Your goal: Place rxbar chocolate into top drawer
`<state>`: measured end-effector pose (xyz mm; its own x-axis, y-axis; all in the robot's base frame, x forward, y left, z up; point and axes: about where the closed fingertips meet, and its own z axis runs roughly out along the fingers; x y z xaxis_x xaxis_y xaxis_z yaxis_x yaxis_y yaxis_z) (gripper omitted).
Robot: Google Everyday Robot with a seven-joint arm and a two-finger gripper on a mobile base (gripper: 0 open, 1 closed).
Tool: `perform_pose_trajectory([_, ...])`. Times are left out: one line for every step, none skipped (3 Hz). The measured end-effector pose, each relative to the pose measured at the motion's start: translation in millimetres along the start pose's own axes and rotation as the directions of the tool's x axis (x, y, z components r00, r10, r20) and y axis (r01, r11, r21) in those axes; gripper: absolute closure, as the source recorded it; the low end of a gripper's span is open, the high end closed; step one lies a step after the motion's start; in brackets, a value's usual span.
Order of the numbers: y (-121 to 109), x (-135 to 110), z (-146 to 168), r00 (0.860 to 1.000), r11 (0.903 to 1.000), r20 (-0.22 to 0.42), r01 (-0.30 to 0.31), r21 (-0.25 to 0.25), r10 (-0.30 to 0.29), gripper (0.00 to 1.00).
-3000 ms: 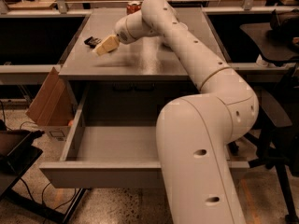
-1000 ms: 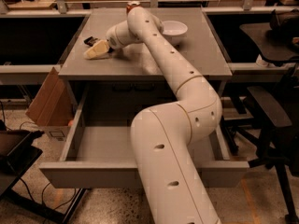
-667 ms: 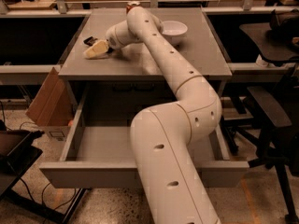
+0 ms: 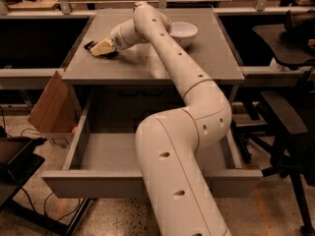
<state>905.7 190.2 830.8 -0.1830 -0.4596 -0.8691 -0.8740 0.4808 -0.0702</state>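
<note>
One drawer stands open at 6 o'clock, below the table. At 10 o'clock on the tabletop, the gripper sits over the dark snack bar; its grip cannot be told. A white bowl lies at 12 o'clock.

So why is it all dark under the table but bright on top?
In the camera view, light seems to come from above and hits the table, where the gripper is low near the middle of the left edge; the table shades the back of the open top drawer, so that part looks dark.
</note>
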Motion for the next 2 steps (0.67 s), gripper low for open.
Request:
perform_pose_trajectory([0.0, -2.5, -1.4, 1.000, 1.0000, 0.000, 0.000, 0.000, 0.000, 1.00])
perform_pose_trajectory([0.0, -2.5, -1.4, 1.000, 1.0000, 0.000, 0.000, 0.000, 0.000, 1.00])
